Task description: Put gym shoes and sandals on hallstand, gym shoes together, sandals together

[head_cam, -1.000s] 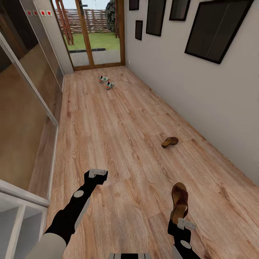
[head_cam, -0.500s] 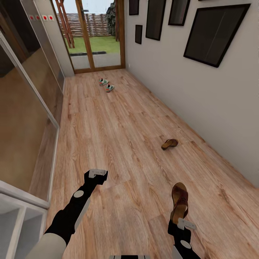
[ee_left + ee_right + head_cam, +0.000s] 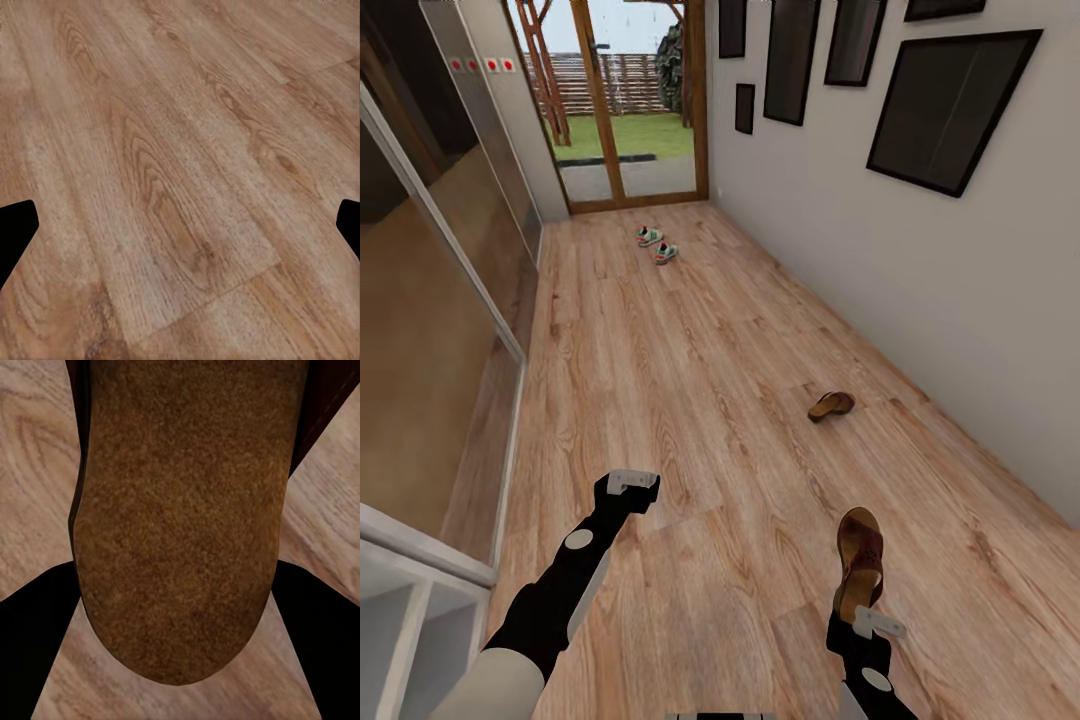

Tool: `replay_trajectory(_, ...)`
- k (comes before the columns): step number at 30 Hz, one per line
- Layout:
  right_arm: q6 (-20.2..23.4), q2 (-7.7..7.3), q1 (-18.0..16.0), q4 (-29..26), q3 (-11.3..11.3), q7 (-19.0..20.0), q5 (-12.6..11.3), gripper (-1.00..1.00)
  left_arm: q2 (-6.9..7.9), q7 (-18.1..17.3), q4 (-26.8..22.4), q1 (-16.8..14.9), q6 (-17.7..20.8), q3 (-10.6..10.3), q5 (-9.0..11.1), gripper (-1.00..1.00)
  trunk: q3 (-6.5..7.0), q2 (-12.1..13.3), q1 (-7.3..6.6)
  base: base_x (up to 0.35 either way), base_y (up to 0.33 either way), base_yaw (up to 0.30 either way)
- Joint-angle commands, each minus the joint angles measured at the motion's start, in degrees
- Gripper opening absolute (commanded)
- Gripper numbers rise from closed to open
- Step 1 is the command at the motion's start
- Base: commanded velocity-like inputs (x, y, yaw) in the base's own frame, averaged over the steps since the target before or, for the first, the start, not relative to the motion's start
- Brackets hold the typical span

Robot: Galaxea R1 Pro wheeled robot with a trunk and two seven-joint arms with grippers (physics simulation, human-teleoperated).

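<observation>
Against the picture from a second before, the whole head view had tipped a little: the gym shoes (image 3: 657,245) sat lower in the frame, more of the glass door (image 3: 635,100) and the lawn beyond showed, and the loose sandal (image 3: 831,405) sat slightly lower too. That was the camera shifting, since both arms kept the same places in the view.

The right gripper (image 3: 860,612) stayed clamped on the heel end of the held sandal (image 3: 859,558), which pointed away from the robot, above the floor (image 3: 690,400). In the right wrist view the suede-like tan sole of that sandal (image 3: 180,517) ran between the two dark fingers (image 3: 30,645), which pressed against its rounded end. The left arm reached forward and low over the planks, its white-tipped left gripper (image 3: 632,483) carrying nothing; in the left wrist view the left fingertips (image 3: 13,232) stood at the far edges of the frame, spread wide over bare wood.

The loose sandal lay on the floor near the right-hand wall (image 3: 920,300), well ahead of the held one. The gym shoes, white with green and red-orange touches, lay side by side far down the corridor by the door. The floor was light brown plank with strong swirling grain. Dark rectangular frames (image 3: 950,105) hung on the pale wall, and a white shelf unit (image 3: 400,590) showed at the near left.
</observation>
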Motion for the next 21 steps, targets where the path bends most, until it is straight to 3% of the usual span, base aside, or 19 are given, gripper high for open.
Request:
replay_trajectory(1,-0.4,0.04,0.0,0.0,-0.2,0.2,-0.5,-1.00,0.00,0.0,-0.1,0.0,0.3,0.0,0.0,1.00,-0.13,-0.4,0.22,0.000,0.000,0.000)
replay_trajectory(21,-0.4,0.04,0.0,0.0,-0.2,0.2,-0.5,-1.00,0.00,0.0,-0.1,0.0,0.3,0.0,0.0,1.00,-1.84,-8.5,4.61,0.000,0.000,0.000)
